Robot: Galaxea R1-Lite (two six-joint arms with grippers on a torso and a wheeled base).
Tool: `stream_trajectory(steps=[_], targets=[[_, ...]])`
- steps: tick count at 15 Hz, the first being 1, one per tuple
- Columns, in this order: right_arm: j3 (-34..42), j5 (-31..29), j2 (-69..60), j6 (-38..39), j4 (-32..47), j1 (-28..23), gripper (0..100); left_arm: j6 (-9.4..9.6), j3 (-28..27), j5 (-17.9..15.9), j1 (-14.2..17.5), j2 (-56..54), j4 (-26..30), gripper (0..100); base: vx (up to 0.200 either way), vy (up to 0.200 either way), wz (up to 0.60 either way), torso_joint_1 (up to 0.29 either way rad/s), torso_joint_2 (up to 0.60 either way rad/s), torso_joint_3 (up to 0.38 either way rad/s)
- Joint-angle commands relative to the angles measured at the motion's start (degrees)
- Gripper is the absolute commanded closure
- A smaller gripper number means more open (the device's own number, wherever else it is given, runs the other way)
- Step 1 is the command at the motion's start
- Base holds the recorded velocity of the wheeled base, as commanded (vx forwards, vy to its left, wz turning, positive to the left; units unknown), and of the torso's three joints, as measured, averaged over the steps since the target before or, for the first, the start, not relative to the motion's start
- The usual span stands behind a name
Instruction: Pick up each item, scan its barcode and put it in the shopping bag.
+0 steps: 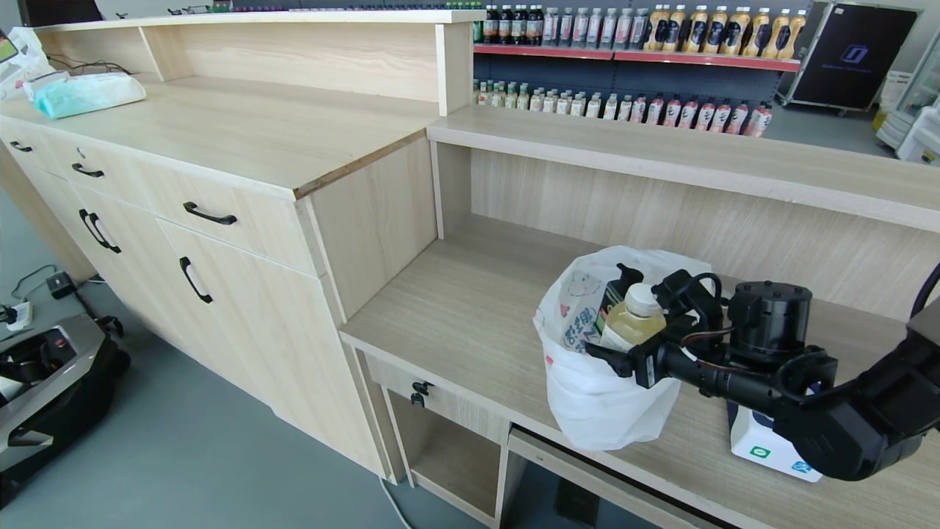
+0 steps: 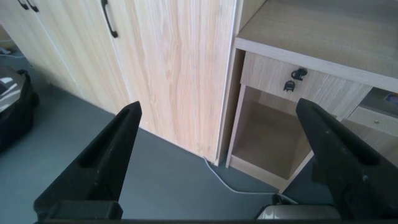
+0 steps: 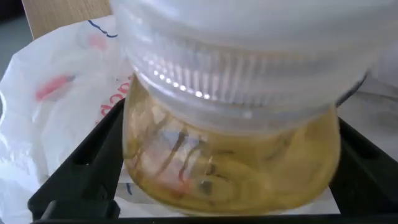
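A bottle of yellow drink [image 1: 633, 317] with a white cap is upright in the mouth of the white shopping bag [image 1: 595, 382] on the lower counter. My right gripper [image 1: 624, 345] is open around the bottle just below its shoulder. In the right wrist view the bottle [image 3: 230, 162] sits between the black fingers [image 3: 74, 168], with the bag [image 3: 56, 93] behind it. A dark item [image 1: 615, 288] sticks up inside the bag. My left gripper [image 2: 217, 162] hangs open over the grey floor in front of the cabinet, holding nothing.
A white scanner box [image 1: 775, 444] stands on the lower counter [image 1: 455, 308] right of the bag. A taller counter [image 1: 242, 132] with drawers and a teal pack [image 1: 88, 94] is to the left. Shelves of bottles [image 1: 631, 29] line the back.
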Motion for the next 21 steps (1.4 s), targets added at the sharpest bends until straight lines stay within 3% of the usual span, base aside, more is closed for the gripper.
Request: stream_trajectory(steps=[1,5,10,11,13,18,21], targets=[[0.0,0.0,-5.4,0.0,2.4,-0.1,0,0.0,0.0,0.0,0.0,0.0,0.0,0,0.0,0.0,0.0,0.0,0.0,0.0],[0.2,0.0,-14.9,-0.5,9.0,-0.2,0,0.0,0.0,0.0,0.0,0.0,0.0,0,0.0,0.0,0.0,0.0,0.0,0.0],[3.6,-0.5,-26.0,-7.1,9.3,-3.5,0,0.0,0.0,0.0,0.0,0.0,0.0,0,0.0,0.0,0.0,0.0,0.0,0.0],[3.6,-0.6,-26.2,-7.2,9.3,-3.5,0,0.0,0.0,0.0,0.0,0.0,0.0,0,0.0,0.0,-0.6,0.002,0.0,0.002],[3.7,-2.2,-29.5,-13.8,9.4,-8.2,0,0.0,0.0,0.0,0.0,0.0,0.0,0,0.0,0.0,-0.6,0.0,0.0,0.0],[3.6,-6.1,-36.4,-13.3,18.2,-8.7,0,0.0,0.0,0.0,0.0,0.0,0.0,0,0.0,0.0,-0.6,0.001,0.01,0.005],[3.6,-11.5,-37.9,-9.8,19.9,-8.2,0,0.0,0.0,0.0,0.0,0.0,0.0,0,0.0,0.0,-0.6,0.004,0.0,0.002]])
